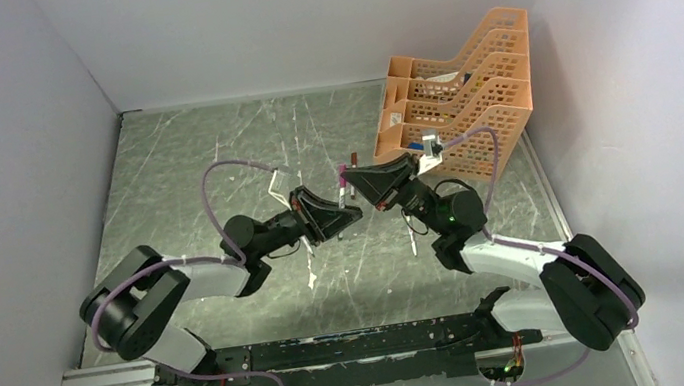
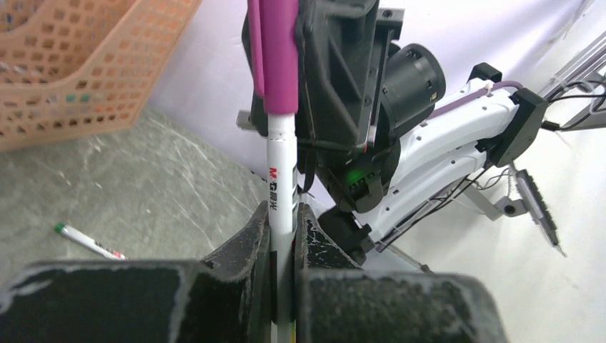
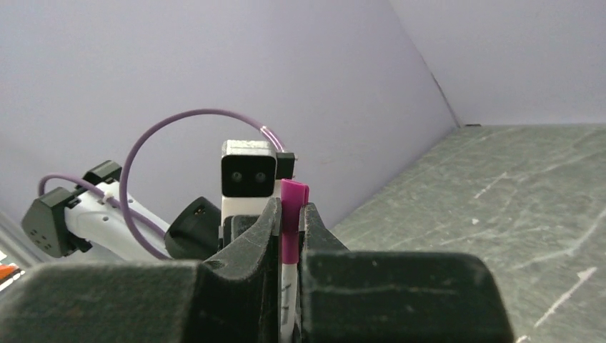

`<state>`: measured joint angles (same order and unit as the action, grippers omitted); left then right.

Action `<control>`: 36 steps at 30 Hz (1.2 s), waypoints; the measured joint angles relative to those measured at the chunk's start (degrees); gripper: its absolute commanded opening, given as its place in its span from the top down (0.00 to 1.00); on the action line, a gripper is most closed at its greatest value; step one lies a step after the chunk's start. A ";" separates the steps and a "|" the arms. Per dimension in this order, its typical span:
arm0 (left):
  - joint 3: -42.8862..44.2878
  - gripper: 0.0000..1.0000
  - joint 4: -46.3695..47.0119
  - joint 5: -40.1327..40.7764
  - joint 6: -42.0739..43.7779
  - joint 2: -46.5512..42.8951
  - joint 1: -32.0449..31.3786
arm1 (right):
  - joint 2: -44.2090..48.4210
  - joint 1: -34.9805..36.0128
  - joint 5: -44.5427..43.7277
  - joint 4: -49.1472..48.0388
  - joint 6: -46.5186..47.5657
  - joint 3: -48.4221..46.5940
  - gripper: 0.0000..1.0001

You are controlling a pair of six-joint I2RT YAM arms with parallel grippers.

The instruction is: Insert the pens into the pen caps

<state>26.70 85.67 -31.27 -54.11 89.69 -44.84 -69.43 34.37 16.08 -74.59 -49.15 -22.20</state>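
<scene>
From above, the orange tray [image 1: 466, 95] stands tilted at the far right corner of the scratched grey tabletop [image 1: 211, 151], and both arms meet just in front of its lower left corner. There the left claw [image 1: 346, 215] and the right claw [image 1: 356, 176] face each other, tips almost touching, with a slim white pen [image 1: 344, 193] standing between them and a magenta cap [image 1: 343, 169] at its top end, the end nearer the tray. At this size it is hard to tell which claw has which part. The left wrist view settles one half. The left claw is pressed together on the white barrel of the pen, pinching it just below its printed red and black mark. The barrel rises straight up out of the fingers into the open end of the magenta cap, and how deep it sits inside cannot be told. The black body of the right claw stands just beside the cap, and the tray fills the upper left corner. Below the tray, a second pen [image 2: 86, 241] with a green tip lies flat on the tabletop, well apart from the claws. In the right wrist view, the right claw is closed on the magenta cap, pinching it between both fingers so that only its top pokes out above them. The white barrel runs down in the slit beneath.
</scene>
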 measured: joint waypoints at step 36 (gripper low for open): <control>17.86 0.93 -50.05 -10.56 44.68 -12.83 -0.02 | 19.12 0.09 5.60 19.80 12.15 -1.49 0.45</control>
<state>44.56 35.62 -41.82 -9.43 76.86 -44.86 -50.30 34.46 21.67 -54.78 -36.99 -23.68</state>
